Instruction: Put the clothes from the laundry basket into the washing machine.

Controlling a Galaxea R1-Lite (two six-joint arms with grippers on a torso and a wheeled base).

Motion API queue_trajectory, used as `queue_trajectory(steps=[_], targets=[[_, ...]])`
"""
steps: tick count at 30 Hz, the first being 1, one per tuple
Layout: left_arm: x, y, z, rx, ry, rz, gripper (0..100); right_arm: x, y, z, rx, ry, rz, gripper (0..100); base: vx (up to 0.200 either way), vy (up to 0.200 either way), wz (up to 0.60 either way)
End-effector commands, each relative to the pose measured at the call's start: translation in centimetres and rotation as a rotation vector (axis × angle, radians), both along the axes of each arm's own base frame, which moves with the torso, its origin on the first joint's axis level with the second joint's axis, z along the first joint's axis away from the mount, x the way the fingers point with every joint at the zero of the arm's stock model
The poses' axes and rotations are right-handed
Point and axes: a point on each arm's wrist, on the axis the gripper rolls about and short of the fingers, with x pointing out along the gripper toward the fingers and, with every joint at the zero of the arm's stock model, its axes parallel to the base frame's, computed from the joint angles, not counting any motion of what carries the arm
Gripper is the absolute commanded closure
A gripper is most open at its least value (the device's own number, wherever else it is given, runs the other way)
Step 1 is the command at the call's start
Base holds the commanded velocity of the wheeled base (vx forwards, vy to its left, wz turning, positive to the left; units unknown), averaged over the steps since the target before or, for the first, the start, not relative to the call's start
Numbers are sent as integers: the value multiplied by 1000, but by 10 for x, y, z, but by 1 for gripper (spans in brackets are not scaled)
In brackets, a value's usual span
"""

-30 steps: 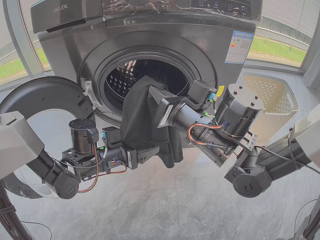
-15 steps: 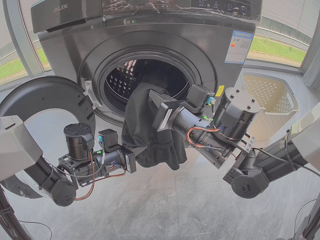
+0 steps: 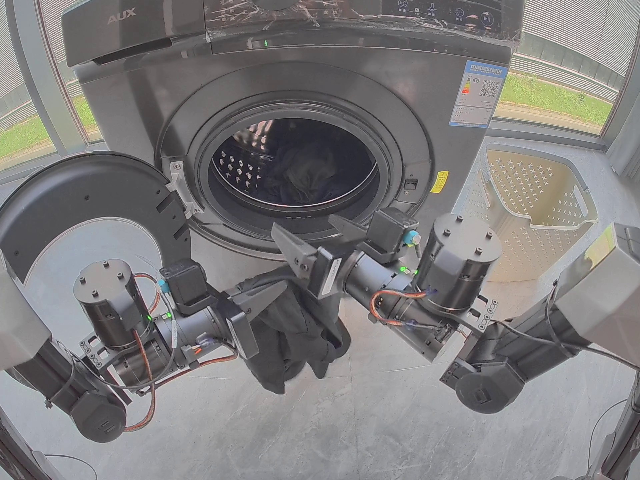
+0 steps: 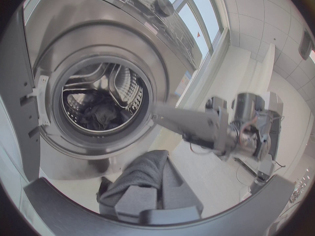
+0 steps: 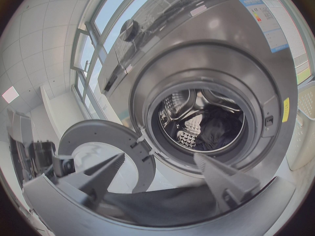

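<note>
Lowered from the drum mouth since half a second ago: the right arm, and with it the dark garment (image 3: 293, 341). Back then, draped up against the lower lip of the opening, with the right arm's end buried in its folds. Now hangs wholly below that opening, in front of the lower panel of the washing machine (image 3: 133, 115), with its bottom end close above the grey floor (image 3: 373, 428).

Left gripper (image 3: 277, 291): clamped on the garment's upper part, with cloth bunched over and between the fingers in the left wrist view. Sits low in front of the machine, just below the open door's hinge side, fingers pointing toward the right arm.

Right gripper (image 3: 303, 223): spread wide, grasping nothing, both fingers bare and aimed at the drum. Hovers just above the hanging garment, level with the bottom rim of the opening in the head view. From the right wrist view, dark cloth lying under and between the bases of its two fingers; whether touching them, cannot tell.

Inside the drum (image 3: 243, 161): a heap of other dark clothes (image 3: 307, 168), resting on the bottom toward the back.

Door (image 3: 80, 195): swung fully open to the robot's left, round window facing out.

Laundry basket (image 3: 533, 188): beige, perforated, on the floor just beside the machine's right side, well apart from both grippers.
</note>
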Motion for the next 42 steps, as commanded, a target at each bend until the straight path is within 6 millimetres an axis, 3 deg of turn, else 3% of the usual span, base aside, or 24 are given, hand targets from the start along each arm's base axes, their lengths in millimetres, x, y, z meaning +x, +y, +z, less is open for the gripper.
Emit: queue_trajectory(steps=[1,5,9,17,24,42], targets=[[8,0,16,-62,-55,52,100,-9,-11,-9,-45,28,-4,0,0,0,0],[13,1,19,-77,-64,82,100,-15,-19,-13,-73,38,-9,0,0,0,0],[21,-1,34,-168,-75,112,100,-23,-40,-30,-139,89,-35,0,0,0,0],[25,-2,46,-232,-138,151,100,-30,-52,-53,-223,146,-43,0,0,0,0],[26,-3,56,-258,-174,148,100,-28,-50,-66,-254,172,-42,0,0,0,0],[30,-8,67,-292,-212,167,100,6,-22,-105,-294,158,-54,0,0,0,0]])
